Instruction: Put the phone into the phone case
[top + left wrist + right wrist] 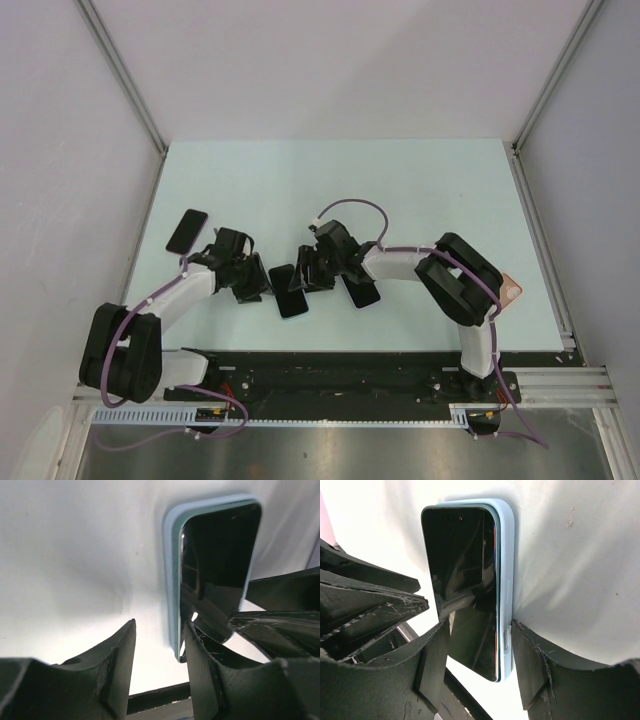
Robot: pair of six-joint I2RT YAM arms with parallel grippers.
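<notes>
Phone (462, 570), screen up, lies in the pale blue phone case (507, 555) on the tabletop (400, 180), just in front of and between the two arms. Each long side shows a strip of case rim in the wrist view from its own side, but I judge it only partly seated. The right claw (480, 625) is spread, with the cased phone's near end showing between its fingers; whether they touch it I cannot tell. The left claw (160, 625) is spread too, one finger (200, 670) at the case's near corner. Pressing down on one edge could lever the opposite edge out, or skid the light case across the smooth tabletop. With both claws crowded at the same end, they could also knock each other. A second dark phone-like slab (186, 232) lies well apart to the left.
</notes>
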